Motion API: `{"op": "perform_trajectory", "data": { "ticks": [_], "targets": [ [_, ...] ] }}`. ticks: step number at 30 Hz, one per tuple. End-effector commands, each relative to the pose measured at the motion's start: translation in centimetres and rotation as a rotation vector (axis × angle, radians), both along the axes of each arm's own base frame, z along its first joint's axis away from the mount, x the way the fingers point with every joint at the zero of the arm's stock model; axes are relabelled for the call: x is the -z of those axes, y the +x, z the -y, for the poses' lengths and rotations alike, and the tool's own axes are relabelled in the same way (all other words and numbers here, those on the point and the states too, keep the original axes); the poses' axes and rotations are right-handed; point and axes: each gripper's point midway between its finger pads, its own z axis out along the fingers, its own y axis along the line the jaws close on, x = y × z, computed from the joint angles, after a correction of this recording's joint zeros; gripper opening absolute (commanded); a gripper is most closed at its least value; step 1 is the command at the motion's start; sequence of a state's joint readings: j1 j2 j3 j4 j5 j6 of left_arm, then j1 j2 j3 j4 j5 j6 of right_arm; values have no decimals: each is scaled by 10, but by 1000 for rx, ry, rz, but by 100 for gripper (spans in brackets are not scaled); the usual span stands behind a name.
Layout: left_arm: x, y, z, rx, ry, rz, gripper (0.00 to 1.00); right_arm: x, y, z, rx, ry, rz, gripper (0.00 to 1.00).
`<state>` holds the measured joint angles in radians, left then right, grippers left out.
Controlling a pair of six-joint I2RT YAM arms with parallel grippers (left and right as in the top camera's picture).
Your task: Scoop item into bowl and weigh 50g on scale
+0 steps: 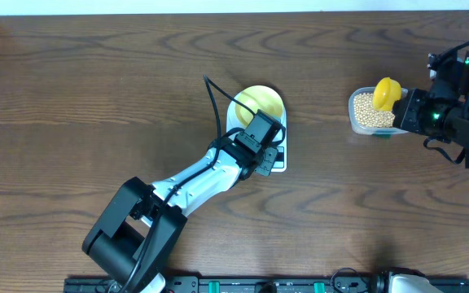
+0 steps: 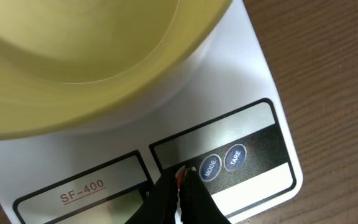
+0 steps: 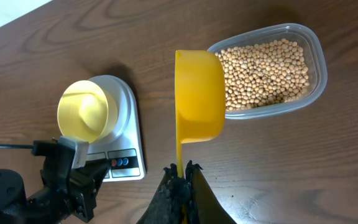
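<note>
The scale (image 1: 277, 159) sits near the middle of the tabletop (image 1: 96, 98), and the bowl (image 1: 259, 101) stands upright on its platform. The left end effector (image 2: 184, 179) is closed with nothing between its fingers. Its tip points down at the scale's front panel, just beside the MODE button (image 2: 210, 167), with the TARE button (image 2: 235, 157) one place farther along. Whether the tip touches the panel cannot be told. Well to the right of the scale, the beans (image 3: 263, 71) lie in a clear container (image 3: 316, 68) on the tabletop. The right end effector (image 3: 180, 171) is clamped on the thin handle of a yellow scoop (image 3: 197, 96). It holds the scoop's cup over the end of the container nearer the scale. From the right wrist view only the cup's outer side shows, so what the cup holds cannot be told. In the overhead view the scoop covers part of the beans, and the right arm reaches in from the right edge.
</note>
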<state>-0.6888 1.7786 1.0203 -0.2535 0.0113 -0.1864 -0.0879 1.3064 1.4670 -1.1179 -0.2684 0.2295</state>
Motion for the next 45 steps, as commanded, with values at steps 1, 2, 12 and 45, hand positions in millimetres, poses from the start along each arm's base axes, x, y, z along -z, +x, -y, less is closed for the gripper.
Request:
{"op": "perform_trajectory", "data": {
  "ticks": [1, 2, 12, 45],
  "targets": [
    [8, 2, -6, -16, 26, -5, 7, -11, 1, 3, 2, -15, 34, 1],
    [9, 2, -6, -16, 27, -6, 7, -11, 1, 3, 2, -15, 34, 1],
    [16, 0, -7, -16, 37, -19, 7, -11, 0, 3, 2, -15, 33, 1],
    [40, -11, -19, -40, 101, -94, 7, -8, -4, 3, 1, -14, 12, 1]
  ]
}}
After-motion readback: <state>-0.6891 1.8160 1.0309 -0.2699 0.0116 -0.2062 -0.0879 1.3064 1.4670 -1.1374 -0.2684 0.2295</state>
